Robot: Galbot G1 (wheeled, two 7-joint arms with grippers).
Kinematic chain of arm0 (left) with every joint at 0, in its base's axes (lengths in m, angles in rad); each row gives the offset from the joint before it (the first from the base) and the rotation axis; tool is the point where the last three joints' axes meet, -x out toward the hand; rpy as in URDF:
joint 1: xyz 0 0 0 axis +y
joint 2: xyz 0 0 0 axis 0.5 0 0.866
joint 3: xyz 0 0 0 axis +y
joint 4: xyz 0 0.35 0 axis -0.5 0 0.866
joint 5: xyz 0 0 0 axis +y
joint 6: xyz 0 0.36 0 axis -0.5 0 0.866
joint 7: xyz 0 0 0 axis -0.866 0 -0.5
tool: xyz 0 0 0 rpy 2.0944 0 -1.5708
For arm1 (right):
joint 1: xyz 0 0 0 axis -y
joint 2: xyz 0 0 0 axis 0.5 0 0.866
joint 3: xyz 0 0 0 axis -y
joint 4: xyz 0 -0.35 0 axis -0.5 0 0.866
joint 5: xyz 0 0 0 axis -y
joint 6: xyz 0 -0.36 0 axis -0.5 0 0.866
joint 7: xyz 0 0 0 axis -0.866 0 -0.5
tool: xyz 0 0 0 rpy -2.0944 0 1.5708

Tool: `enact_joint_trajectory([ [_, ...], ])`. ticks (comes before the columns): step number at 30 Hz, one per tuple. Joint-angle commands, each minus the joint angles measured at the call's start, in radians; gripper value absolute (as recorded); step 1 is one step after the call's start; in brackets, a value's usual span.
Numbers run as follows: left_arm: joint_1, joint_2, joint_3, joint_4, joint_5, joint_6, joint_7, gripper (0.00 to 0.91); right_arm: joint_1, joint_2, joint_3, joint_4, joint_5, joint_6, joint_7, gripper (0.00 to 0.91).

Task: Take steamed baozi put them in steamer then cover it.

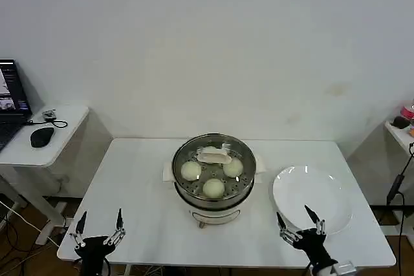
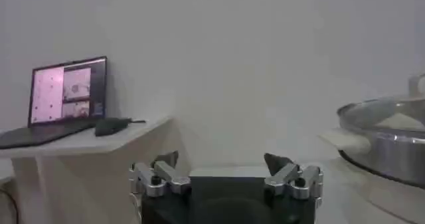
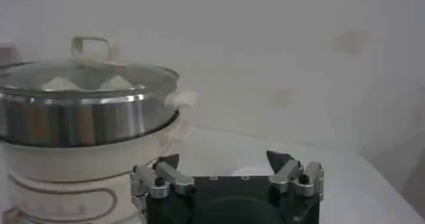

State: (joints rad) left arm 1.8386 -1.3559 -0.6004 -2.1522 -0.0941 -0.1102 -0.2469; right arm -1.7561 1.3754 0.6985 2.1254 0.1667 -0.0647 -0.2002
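The steamer point(image 1: 195, 200), a shiny steel pot on a white base, stands at the table's middle with a glass lid point(image 1: 213, 174) and its white handle point(image 1: 214, 156) on top. Through the glass I see four cream-white baozi point(image 1: 191, 170) point(image 1: 233, 167) point(image 1: 213, 188). In the right wrist view the covered steamer point(image 3: 73, 122) has baozi point(image 3: 60, 84) showing under the lid point(image 3: 93, 72). My left gripper point(image 1: 100, 221) point(image 2: 222, 157) stands open at the front left edge. My right gripper point(image 1: 301, 220) point(image 3: 222, 156) stands open at the front right, beside the plate.
A large bare white plate point(image 1: 323, 189) lies right of the steamer. A small side table point(image 1: 58, 134) to the left holds a laptop point(image 1: 10, 105) and a mouse point(image 1: 42, 136). A shelf point(image 1: 400, 130) and a cable are at the far right.
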Motion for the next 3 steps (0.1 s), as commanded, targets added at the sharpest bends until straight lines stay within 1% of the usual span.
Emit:
enact_joint_trajectory([
  [1, -0.006, -0.008, 0.021, -0.002, 0.007, 0.019, -0.002, 0.907, -0.037, -0.023, -0.028, 0.016, 0.033, 0.007, 0.017, 0.907],
  [3, -0.005, -0.009, 0.024, -0.005, 0.01, 0.024, 0.001, 0.907, -0.035, -0.023, -0.031, 0.014, 0.03, 0.006, 0.015, 0.907],
])
